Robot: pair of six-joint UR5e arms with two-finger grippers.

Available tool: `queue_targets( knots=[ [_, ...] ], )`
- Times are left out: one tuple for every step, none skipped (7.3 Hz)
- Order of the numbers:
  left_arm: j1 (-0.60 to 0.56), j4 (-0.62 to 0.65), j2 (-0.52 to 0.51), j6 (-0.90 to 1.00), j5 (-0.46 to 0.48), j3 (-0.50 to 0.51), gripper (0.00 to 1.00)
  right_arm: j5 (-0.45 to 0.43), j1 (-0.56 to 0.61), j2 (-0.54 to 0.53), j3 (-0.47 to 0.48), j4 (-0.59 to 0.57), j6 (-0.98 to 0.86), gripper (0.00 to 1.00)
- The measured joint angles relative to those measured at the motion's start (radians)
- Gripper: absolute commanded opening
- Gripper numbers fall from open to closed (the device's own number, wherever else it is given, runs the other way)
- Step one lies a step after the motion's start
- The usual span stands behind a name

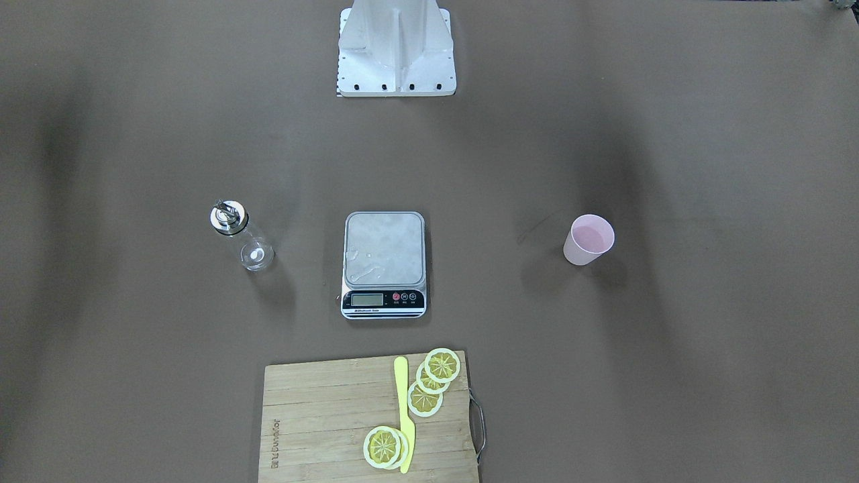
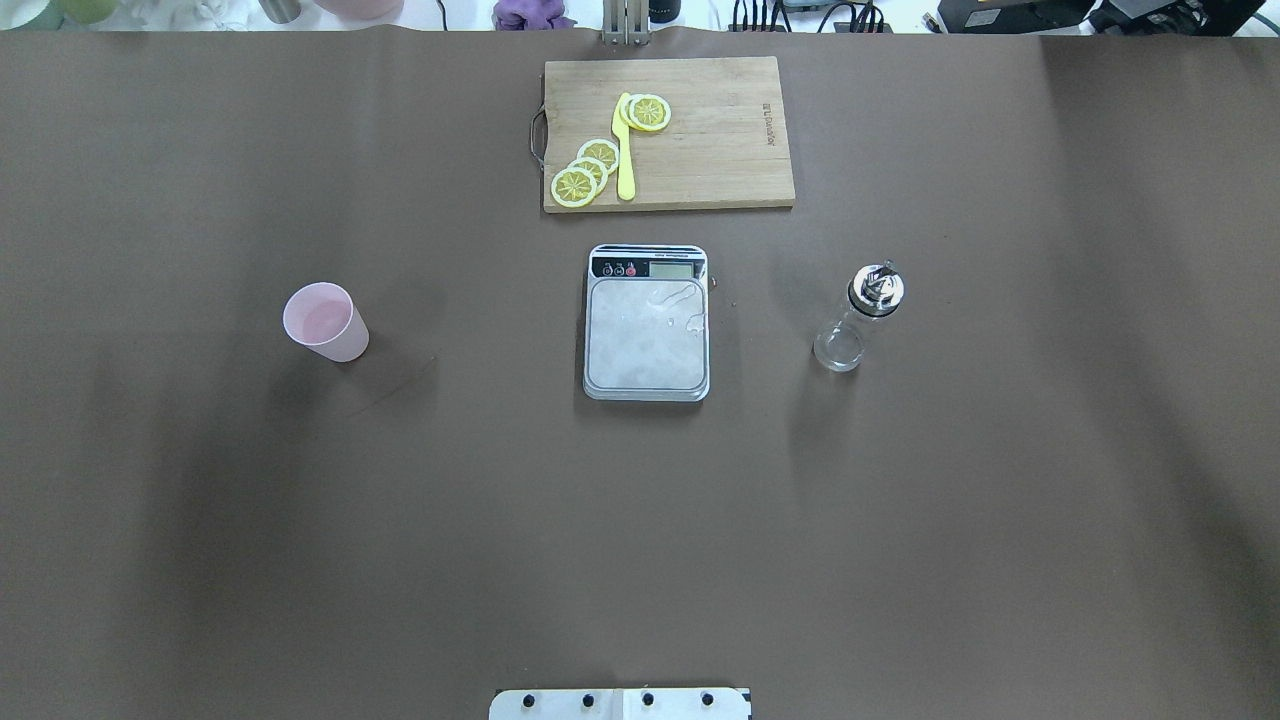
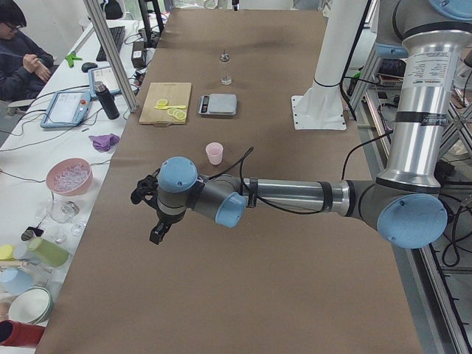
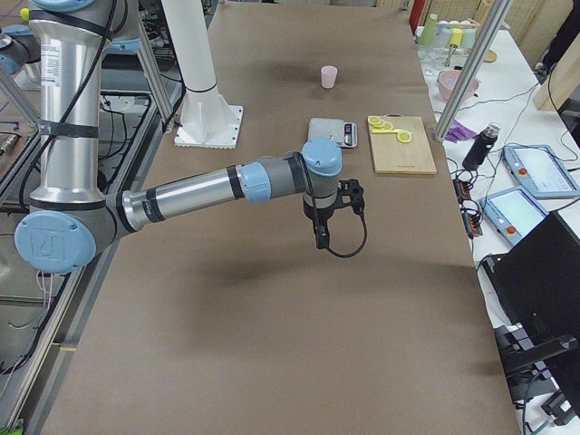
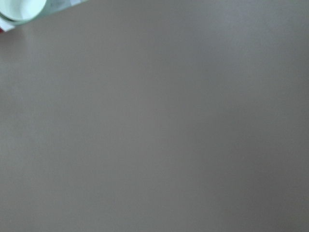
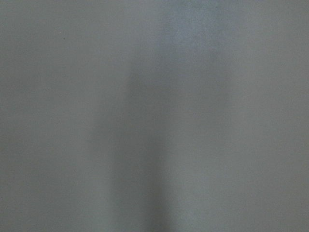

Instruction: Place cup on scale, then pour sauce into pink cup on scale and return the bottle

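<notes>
The pale pink cup (image 2: 325,321) stands upright on the brown table on my left side, but on the right in the front view (image 1: 589,239). The scale (image 2: 647,325) sits at the table's middle with its steel platform bare (image 1: 384,249). The clear glass bottle (image 2: 858,318) with a metal pourer cap stands upright on my right side (image 1: 240,235). My left gripper (image 3: 146,215) hovers above bare table well away from the cup (image 3: 214,153). My right gripper (image 4: 333,217) hovers above bare table, apart from the scale (image 4: 333,132). I cannot tell whether either gripper is open or shut.
A wooden cutting board (image 2: 720,150) with lemon slices (image 2: 585,172) and a yellow knife (image 2: 624,150) lies beyond the scale. The white robot base (image 1: 396,47) stands at the table's near edge. A side bench with bowls (image 3: 68,175) and a seated person (image 3: 22,59) runs along the far edge.
</notes>
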Motion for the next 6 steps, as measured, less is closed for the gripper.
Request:
queue_targets(
  knots=[
    [0.036, -0.051, -0.017, -0.018, -0.001, -0.004, 1.00, -0.001, 0.000, 0.008, 0.004, 0.000, 0.001, 1.00],
    [0.078, -0.075, -0.026, -0.089, -0.002, -0.026, 1.00, -0.002, -0.003, 0.024, 0.005, 0.001, 0.001, 1.00],
    [0.138, -0.083, -0.030, -0.224, -0.001, -0.070, 0.99, -0.003, -0.009, 0.049, 0.003, 0.000, 0.004, 1.00],
    [0.203, -0.085, -0.034, -0.374, 0.005, -0.110, 0.98, -0.004, -0.016, 0.066, 0.004, 0.000, 0.013, 1.00],
    [0.275, -0.084, -0.043, -0.539, 0.024, -0.145, 0.98, -0.004, -0.027, 0.073, 0.005, 0.000, 0.023, 1.00],
    [0.359, -0.083, -0.058, -0.706, 0.074, -0.175, 0.98, -0.007, -0.043, 0.076, 0.008, 0.000, 0.042, 1.00]
  ],
)
